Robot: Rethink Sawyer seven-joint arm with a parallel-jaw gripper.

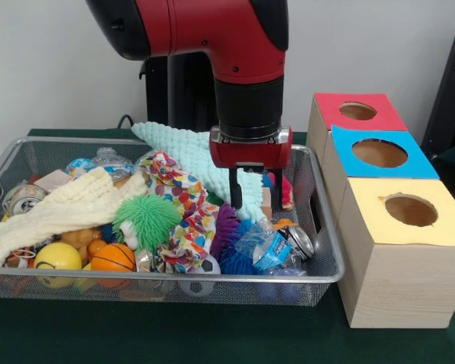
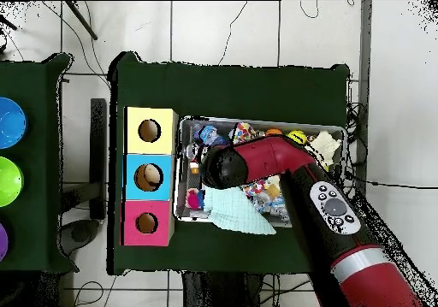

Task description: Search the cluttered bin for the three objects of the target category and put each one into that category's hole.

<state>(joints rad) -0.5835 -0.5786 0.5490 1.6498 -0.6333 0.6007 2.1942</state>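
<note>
Although the target category was not named, the tool hung low over the right half of the wire bin, its two dark fingers parted and holding nothing, poised against the mint knitted cloth draped over the bin's far rim. That cloth looked soft, light and floppy; pinching a raised fold would likely serve better than a flat stretch, and it could drag neighbours along. Beside the fingers lay a crushed water bottle, thin and slippery, and a dented can. A purple spiky ball, a green one, a patterned fabric strip and a cream cloth crowded the pile. On the worktop, three boxes with red, blue and yellow holes stood just beside the bin.
</note>
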